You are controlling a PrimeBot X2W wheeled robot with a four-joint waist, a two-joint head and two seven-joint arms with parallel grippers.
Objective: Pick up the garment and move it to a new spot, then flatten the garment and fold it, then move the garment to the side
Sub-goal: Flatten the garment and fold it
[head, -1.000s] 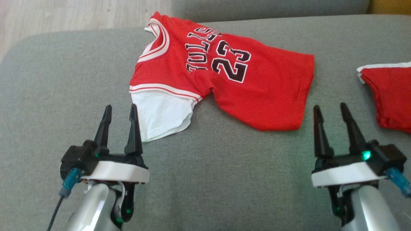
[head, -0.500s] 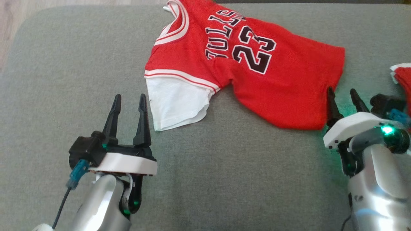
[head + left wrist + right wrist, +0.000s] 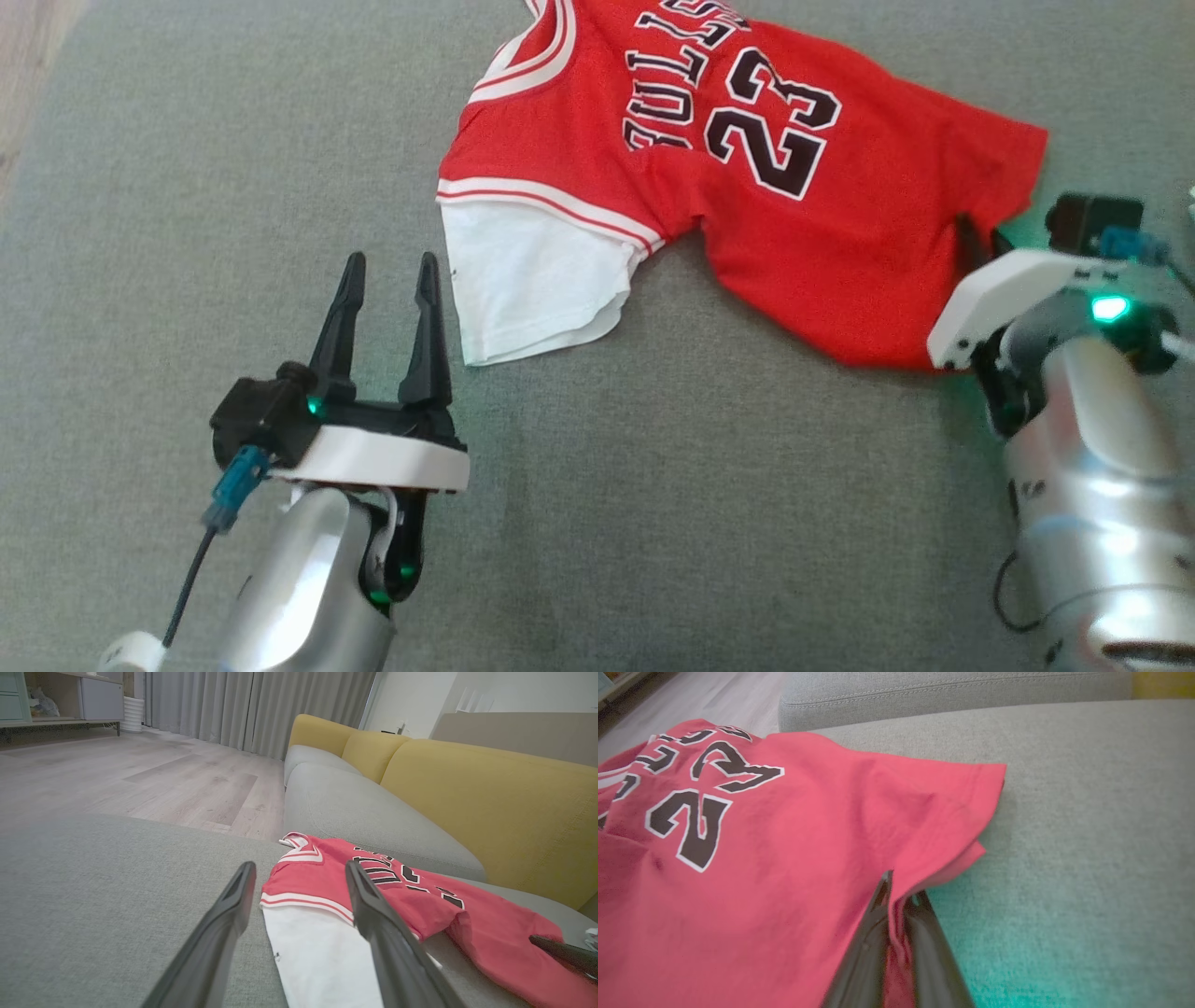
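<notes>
A red jersey (image 3: 747, 215) with "23" and a white sleeve (image 3: 532, 280) lies spread on the grey sofa cushion (image 3: 653, 523). My left gripper (image 3: 387, 266) is open, just left of the sleeve's edge, and holds nothing. In the left wrist view its fingers (image 3: 299, 870) frame the sleeve (image 3: 322, 956) and the jersey (image 3: 420, 896). My right gripper (image 3: 976, 238) is at the jersey's right hem, tilted down. The right wrist view has the right gripper (image 3: 899, 891) shut on a fold of the red jersey (image 3: 784, 849) near its hem corner.
The cushion's left edge drops to a wooden floor (image 3: 23, 56). A second grey seat (image 3: 364, 812) and a yellow sofa back (image 3: 490, 807) stand behind the jersey. Bare cushion stretches between the two arms.
The head camera has shifted, so the jersey sits higher and further right. My right gripper has reached forward to the jersey's hem and shut on it. The left gripper stays open.
</notes>
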